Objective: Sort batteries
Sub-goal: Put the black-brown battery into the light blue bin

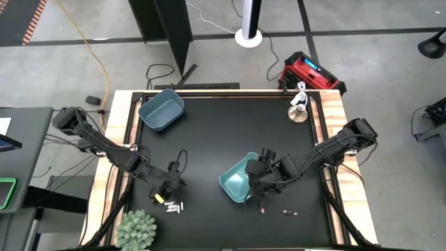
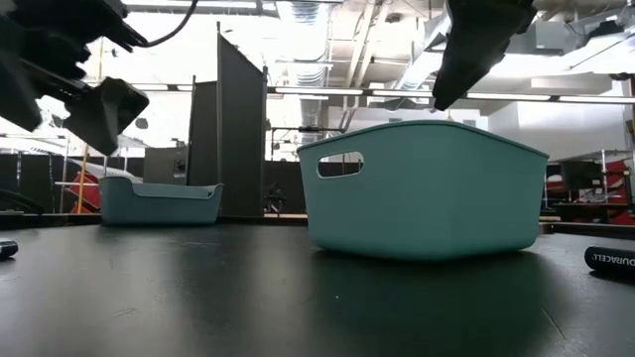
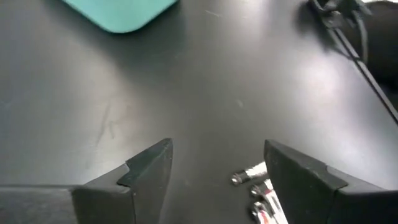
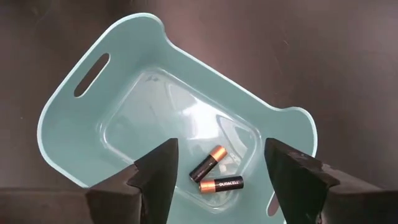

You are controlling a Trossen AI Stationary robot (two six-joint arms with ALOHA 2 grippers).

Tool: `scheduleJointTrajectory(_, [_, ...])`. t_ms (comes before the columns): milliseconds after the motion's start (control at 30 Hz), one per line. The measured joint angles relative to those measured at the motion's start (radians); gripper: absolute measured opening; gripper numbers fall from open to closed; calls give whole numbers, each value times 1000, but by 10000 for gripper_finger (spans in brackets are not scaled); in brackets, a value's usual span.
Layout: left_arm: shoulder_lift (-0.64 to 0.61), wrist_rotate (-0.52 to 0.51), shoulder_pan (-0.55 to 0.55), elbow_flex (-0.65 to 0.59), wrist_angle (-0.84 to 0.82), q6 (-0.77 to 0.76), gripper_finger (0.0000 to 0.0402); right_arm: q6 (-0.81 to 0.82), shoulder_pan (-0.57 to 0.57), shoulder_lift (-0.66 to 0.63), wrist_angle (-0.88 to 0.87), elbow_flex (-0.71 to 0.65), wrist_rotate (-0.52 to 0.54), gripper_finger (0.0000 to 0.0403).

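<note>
Two batteries [image 4: 214, 171] in teal bin [image 4: 74, 118], under open right pincer [image 4: 217, 171].

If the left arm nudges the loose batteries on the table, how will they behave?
The batteries are slim cylinders lying on their sides, so they would probably roll. The black table looks smooth, so sliding seems likely. Clustered together, one may knock another as the left end effector closes.

Bright ceiling lights [image 2: 298, 15] backlight the low view, leaving the near bin [image 2: 427, 188] shaded. The bench [image 3: 205, 93] shows soft glare; the batteries [image 3: 258, 186] look perhaps slightly blurred.
</note>
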Motion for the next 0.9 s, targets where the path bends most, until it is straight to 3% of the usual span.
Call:
scheduleJointTrajectory(267, [0, -36, -62, 0, -18, 51, 258, 2, 18, 0, -1, 0, 0, 253])
scheduleJointTrajectory(433, [0, -108, -70, 0, -16, 43, 258, 23, 120, 0, -79, 0, -9, 253])
scheduleJointTrajectory(900, [0, -237, -40, 0, -14, 43, 258, 661, 537, 14, -134, -115, -94, 253])
